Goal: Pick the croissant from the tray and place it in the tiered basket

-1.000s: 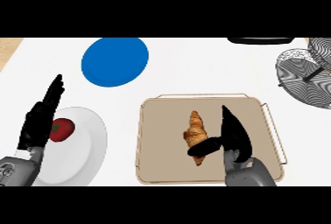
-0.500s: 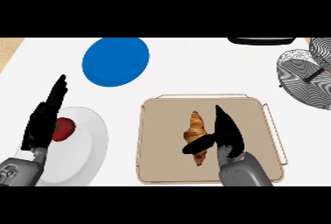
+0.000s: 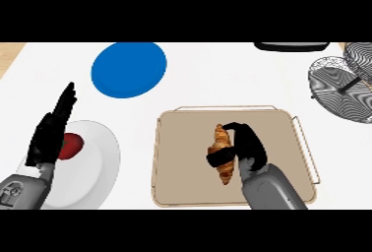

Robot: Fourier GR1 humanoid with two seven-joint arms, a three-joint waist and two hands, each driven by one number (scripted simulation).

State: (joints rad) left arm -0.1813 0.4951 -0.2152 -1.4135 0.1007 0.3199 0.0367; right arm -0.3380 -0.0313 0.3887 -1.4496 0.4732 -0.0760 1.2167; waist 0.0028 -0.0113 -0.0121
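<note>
Croissant (image 3: 222, 153) lies mid-tray (image 3: 283, 125); your right hand (image 3: 243, 145) curls round its middle for the lift. Tiered basket (image 3: 341, 86) waits at 2 o'clock. Left hand (image 3: 52, 133) rests straight-fingered over the white plate (image 3: 102, 162).

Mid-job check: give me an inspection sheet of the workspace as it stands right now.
Surface: white counter.
Job's things: croissant lying on the tan tray; wire tiered basket at the far right.
Clutter: blue plate; white plate carrying a red item; dark object at the top edge.
Hands: right robot hand curled round the croissant; left robot hand open, resting over the white plate.
Cables: nothing seen.
Surroundings: strip of wooden floor at the top left.
</note>
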